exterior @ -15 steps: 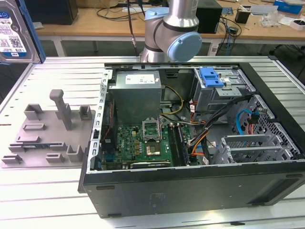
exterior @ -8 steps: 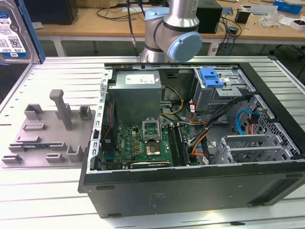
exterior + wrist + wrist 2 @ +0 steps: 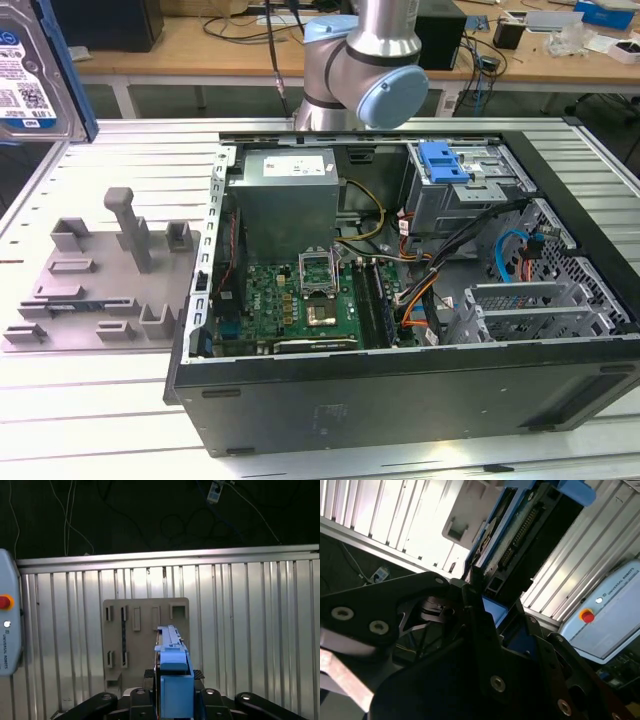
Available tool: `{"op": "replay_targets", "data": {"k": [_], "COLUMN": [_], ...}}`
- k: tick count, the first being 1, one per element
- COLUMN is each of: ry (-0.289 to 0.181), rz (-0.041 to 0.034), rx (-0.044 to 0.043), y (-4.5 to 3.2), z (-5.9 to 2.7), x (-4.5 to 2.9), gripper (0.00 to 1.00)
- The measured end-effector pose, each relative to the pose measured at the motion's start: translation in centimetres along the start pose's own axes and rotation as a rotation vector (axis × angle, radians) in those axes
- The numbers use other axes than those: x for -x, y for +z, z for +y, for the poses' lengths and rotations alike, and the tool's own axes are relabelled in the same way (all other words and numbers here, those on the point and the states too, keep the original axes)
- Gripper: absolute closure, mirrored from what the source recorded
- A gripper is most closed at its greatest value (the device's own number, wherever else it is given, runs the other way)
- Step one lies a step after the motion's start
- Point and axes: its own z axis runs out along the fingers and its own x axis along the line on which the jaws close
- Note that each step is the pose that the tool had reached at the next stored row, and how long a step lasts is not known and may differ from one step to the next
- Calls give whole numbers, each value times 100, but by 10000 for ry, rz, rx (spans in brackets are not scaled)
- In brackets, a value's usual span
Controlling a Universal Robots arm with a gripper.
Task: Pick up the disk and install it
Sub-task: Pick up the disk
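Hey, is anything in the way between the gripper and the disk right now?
Nothing visible. The gripper has its fingers clamped on the silver-grey rectangular disk in its blue plastic carrier, holding it in the air above the grey plastic fixture tray.

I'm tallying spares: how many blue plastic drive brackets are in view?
2. One frames the disk held in the gripper, at the exterior view's upper left; one bare blue bracket sits atop the drive cage. Others may be hidden.

The disk [image 3: 28, 65], silver-grey with a white-and-blue label and a blue carrier, hangs on edge in the air.
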Motion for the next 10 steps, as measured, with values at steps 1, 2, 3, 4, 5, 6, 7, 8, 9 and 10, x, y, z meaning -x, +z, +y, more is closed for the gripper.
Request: {"op": "replay_targets", "data": {"k": [1,2,3,4,5,6,7,8,9,10], "ry": [2,1,0,2,3,2,1,2,2,-1], "rz": [0,0,1,0,0,1,-1,0,0,0], "rx": [1,3,4,5,5,6,5,7,7,7], "y": [0,-1,-1,-2,-2,-3,-3,-3,-3,-3], "z": [-51,-107,-133,-167,-194,-222,-274,-311,-342,-398], "x": [-43,-89,-110,-137,-158,-180,-218,-242,-263,-297], "gripper": [63,63,63,63,63,63,63,63,63,63]}}
